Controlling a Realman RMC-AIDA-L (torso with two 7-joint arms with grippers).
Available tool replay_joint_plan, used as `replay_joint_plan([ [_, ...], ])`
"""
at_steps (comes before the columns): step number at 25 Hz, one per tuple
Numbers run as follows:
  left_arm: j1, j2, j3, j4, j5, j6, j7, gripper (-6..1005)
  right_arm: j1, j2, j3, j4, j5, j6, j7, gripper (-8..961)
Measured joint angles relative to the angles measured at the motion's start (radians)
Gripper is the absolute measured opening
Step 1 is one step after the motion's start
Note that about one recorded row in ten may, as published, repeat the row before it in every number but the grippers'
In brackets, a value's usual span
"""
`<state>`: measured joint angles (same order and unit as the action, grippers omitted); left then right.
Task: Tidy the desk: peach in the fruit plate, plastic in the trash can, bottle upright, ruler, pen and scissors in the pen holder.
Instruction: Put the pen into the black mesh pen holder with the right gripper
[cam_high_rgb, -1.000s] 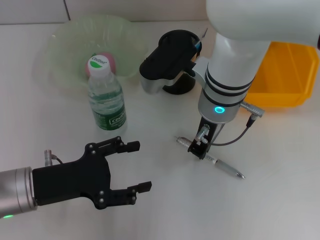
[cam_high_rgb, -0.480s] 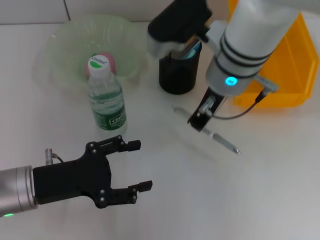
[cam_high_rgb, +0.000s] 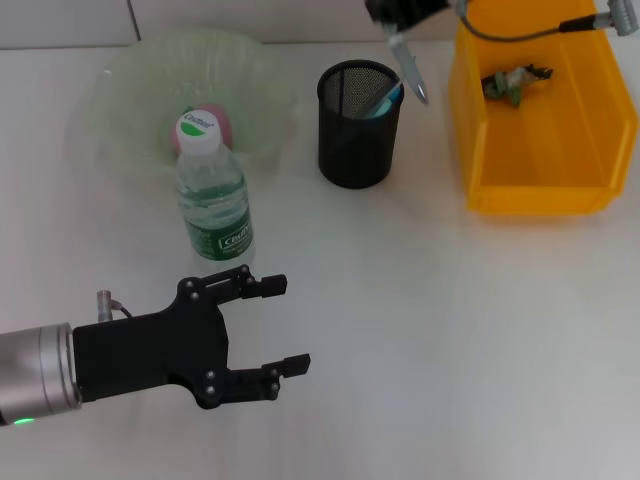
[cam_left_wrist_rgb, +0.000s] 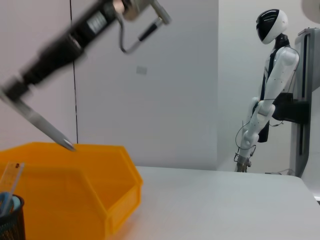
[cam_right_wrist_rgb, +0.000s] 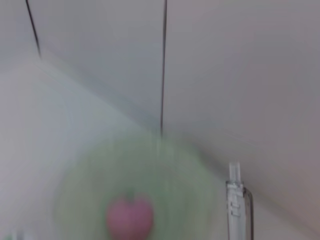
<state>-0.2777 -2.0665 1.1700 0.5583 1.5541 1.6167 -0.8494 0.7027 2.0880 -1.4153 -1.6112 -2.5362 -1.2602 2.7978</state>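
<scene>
Holding the pen (cam_high_rgb: 408, 70) tip-down at a slant, the right gripper (cam_high_rgb: 400, 12) hung just above and beside the rim of the pen holder (cam_high_rgb: 359, 124), clamped on the pen's upper end. That tilt steered the point away from the holder's open mouth, where something blue (cam_high_rgb: 386, 100) already leaned against the inner wall. Most of the right gripper was cut off by the frame's edge, so the grip itself could only be inferred from the pen hanging off the table.

On one side of the pen holder stood the bottle (cam_high_rgb: 212, 192), upright with its cap on, and behind it the peach (cam_high_rgb: 217, 125) lay in the fruit plate (cam_high_rgb: 140, 75). On the holder's other side, the trash can (cam_high_rgb: 530, 185) held a crumpled scrap of plastic (cam_high_rgb: 514, 80).

Well in front of the bottle, the left gripper (cam_high_rgb: 272, 327) hovered over bare table with its fingers spread apart, holding nothing and apparently waiting.

The ruler stood in the pen holder, but whether the scissors were inside too could not be settled through the mesh. The right wrist view was smeared, showing only the pen's clip end clearly.
</scene>
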Motion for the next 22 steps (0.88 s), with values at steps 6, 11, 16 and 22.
replay_joint_plan([
  [6,-0.002,-0.003,0.009,0.0,0.001,-0.01,-0.017,811,-0.173,-0.002,-0.005,0.153,0.49,0.406,-0.415,105],
  [11,-0.004,-0.003,0.009,-0.012,0.001,-0.01,-0.018,811,-0.22,0.003,-0.021,0.432,1.061,0.51,-1.076,105],
  [16,-0.005,-0.003,0.011,-0.014,0.001,-0.011,-0.019,811,-0.177,-0.002,-0.025,0.791,1.595,0.401,-1.666,106],
  [22,-0.006,-0.003,0.013,-0.015,0.001,-0.011,-0.019,811,-0.11,-0.002,-0.019,1.034,1.765,0.327,-1.87,106],
])
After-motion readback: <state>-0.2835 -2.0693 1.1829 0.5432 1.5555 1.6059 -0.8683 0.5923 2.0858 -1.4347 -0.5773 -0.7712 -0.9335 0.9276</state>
